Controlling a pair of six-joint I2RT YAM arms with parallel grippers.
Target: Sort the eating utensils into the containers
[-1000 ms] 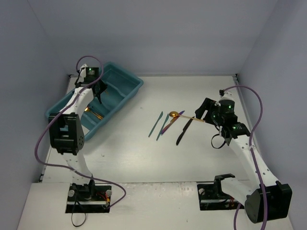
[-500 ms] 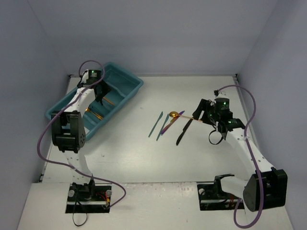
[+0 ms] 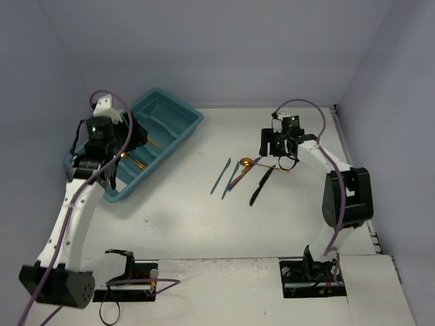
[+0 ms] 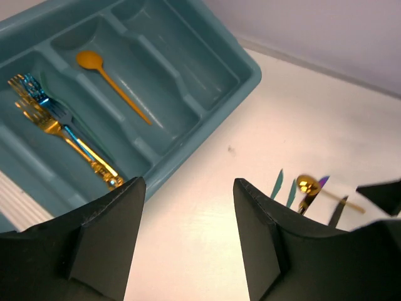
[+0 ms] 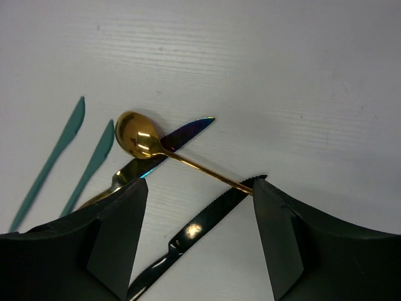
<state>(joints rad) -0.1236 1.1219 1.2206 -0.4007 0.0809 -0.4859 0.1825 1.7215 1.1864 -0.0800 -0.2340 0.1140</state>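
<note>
On the white table [image 5: 282, 63], my right tool [image 5: 199, 188] is hovering spread over the gold spoon [image 5: 136, 135], its handle running toward four o'clock.

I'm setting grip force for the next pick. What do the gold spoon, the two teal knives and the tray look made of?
Gold spoon: likely metal with a mirror-polished copper-gold finish; its bowl shows sharp reflections.
Teal knives: probably plastic or matte-coated; the colour is flat and even, with no glints.
Tray: looks like moulded plastic, semi-gloss; it has a soft sheen and rounded dividers.
</note>
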